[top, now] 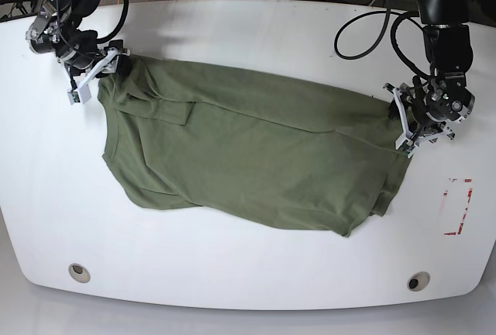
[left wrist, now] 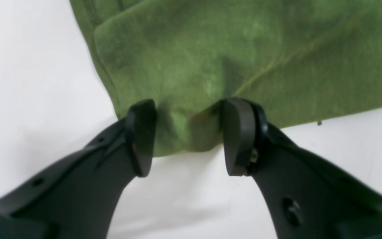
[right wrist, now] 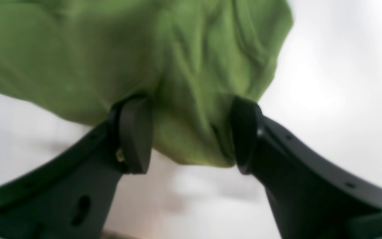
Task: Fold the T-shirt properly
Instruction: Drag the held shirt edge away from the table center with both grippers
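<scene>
Here the T-shirt (top: 256, 149) lies spread across the white table (top: 232, 265), stretched between both arms. The left gripper (left wrist: 187, 136) has its jaws apart around a bunched edge; the right gripper (right wrist: 191, 132) likewise straddles gathered cloth, jaws apart.

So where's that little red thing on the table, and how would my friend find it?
Start at the big white table with the green T-shirt spread across it. Go past the shirt's end beside the left gripper, toward the table's edge. There sits a small red dashed rectangle, the only red mark on the white top.
</scene>
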`<move>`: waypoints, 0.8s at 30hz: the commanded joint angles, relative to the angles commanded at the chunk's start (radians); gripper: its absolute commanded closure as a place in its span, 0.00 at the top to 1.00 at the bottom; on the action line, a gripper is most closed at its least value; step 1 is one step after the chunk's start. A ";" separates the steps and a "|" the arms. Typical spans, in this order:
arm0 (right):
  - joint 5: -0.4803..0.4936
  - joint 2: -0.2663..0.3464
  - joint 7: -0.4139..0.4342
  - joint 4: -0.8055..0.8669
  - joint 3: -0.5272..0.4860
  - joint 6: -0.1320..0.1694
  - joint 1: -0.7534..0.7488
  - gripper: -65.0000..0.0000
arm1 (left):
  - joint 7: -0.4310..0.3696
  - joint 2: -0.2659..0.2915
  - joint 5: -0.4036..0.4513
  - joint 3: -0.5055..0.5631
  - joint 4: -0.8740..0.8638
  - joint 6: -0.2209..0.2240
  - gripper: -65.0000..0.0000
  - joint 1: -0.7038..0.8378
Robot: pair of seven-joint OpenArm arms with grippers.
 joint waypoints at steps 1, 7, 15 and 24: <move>0.000 0.000 0.000 -0.009 0.002 0.000 0.002 0.54 | 0.000 0.000 0.000 -0.002 0.000 0.000 0.45 0.000; 0.000 0.025 0.002 -0.021 -0.002 0.000 0.002 0.43 | 0.000 0.000 0.000 -0.003 0.000 0.000 0.46 0.012; 0.000 0.037 -0.002 -0.018 -0.043 0.000 -0.006 0.08 | 0.040 0.000 0.000 -0.006 0.009 0.000 0.45 0.035; 0.000 0.066 -0.028 0.043 -0.072 0.000 -0.058 0.07 | 0.092 0.002 0.000 -0.089 0.170 0.000 0.46 0.180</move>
